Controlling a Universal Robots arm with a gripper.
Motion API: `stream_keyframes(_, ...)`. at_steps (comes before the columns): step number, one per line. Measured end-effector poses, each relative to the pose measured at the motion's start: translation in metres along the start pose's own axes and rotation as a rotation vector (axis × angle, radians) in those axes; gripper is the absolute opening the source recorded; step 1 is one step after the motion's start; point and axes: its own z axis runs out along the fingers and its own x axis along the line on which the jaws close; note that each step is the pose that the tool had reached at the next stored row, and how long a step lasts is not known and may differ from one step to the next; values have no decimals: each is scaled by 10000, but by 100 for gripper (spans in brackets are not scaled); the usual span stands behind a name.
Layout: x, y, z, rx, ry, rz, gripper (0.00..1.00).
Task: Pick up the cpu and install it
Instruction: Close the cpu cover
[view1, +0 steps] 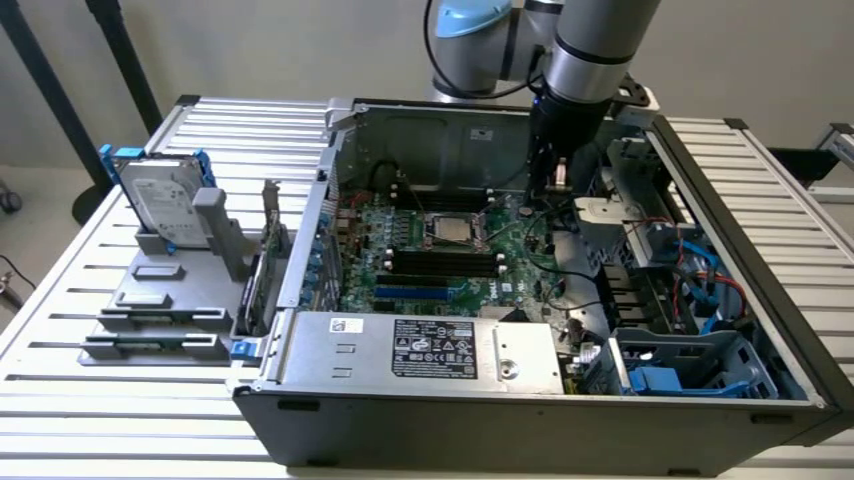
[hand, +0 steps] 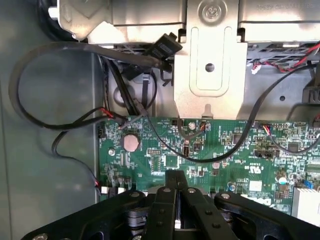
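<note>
The cpu (view1: 449, 229), a small silver-grey square, lies flat in the socket frame at the middle of the green motherboard (view1: 441, 270) inside the open computer case (view1: 534, 410). My gripper (view1: 551, 192) hangs over the board's edge, to the exterior view's right of the cpu and apart from it. In the wrist view my gripper (hand: 175, 176) is shut, its black fingers (hand: 161, 200) pressed together with nothing between them, above the motherboard (hand: 220, 150).
A silver hard drive (view1: 160, 203) in a blue bracket stands on a grey holder (view1: 154, 300) outside the case at the exterior view's left. A power supply (view1: 441, 350) fills the case's near side. Black cables (hand: 60, 120) and a metal bracket (hand: 210, 65) lie close to my gripper.
</note>
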Motion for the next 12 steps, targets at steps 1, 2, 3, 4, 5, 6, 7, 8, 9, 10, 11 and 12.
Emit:
stream_keyframes(1, -1, 0, 13, 12, 1, -2, 11)
stream_keyframes(2, -3, 0, 26, 22, 1, -6, 11)
stream_keyframes(3, -4, 1, 39, 29, 1, -13, 11)
stream_keyframes(4, -5, 1, 50, 35, 0, -23, 11)
stream_keyframes(5, -7, 1, 62, 42, 0, -33, 11)
stream_keyframes(6, -8, 2, 73, 46, 4, -45, 11)
stream_keyframes(7, -9, 2, 84, 49, 7, -60, 11)
stream_keyframes(8, -10, 2, 96, 51, 14, -75, 11)
stream_keyframes(9, -11, 2, 108, 53, 23, -90, 11)
stream_keyframes(10, -12, 0, 119, 54, 32, -104, 11)
stream_keyframes(11, -13, -3, 128, 55, 41, -111, 11)
stream_keyframes(12, -13, -8, 135, 59, 51, -120, 11)
